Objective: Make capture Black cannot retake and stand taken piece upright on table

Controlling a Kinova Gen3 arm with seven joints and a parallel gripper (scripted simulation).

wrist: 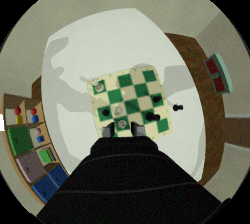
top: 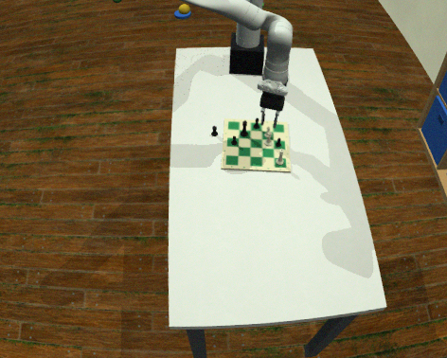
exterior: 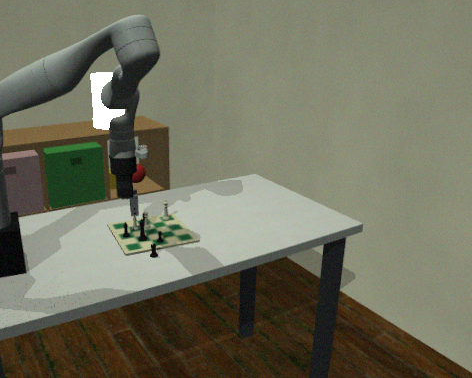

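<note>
Top view: the gripper (top: 269, 117) is held with jaws spread and nothing between them, above the board's (top: 231, 164) edge nearest the arm base.

A white piece (top: 268, 136) stands just below and ahead of the jaws; a taken black pawn (top: 214, 131) is seen upright on the table (top: 250, 259), well off to one side. The descent is best made straight down, jaws kept centred on the white piece and clear of the black piece (top: 257, 123) beside one finger, so nothing is toppled.

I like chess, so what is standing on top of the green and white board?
On the board: four black pieces and three white pieces. Another black pawn stands beside it on the table. The open gripper hovers over the far edge, hiding nothing.
</note>
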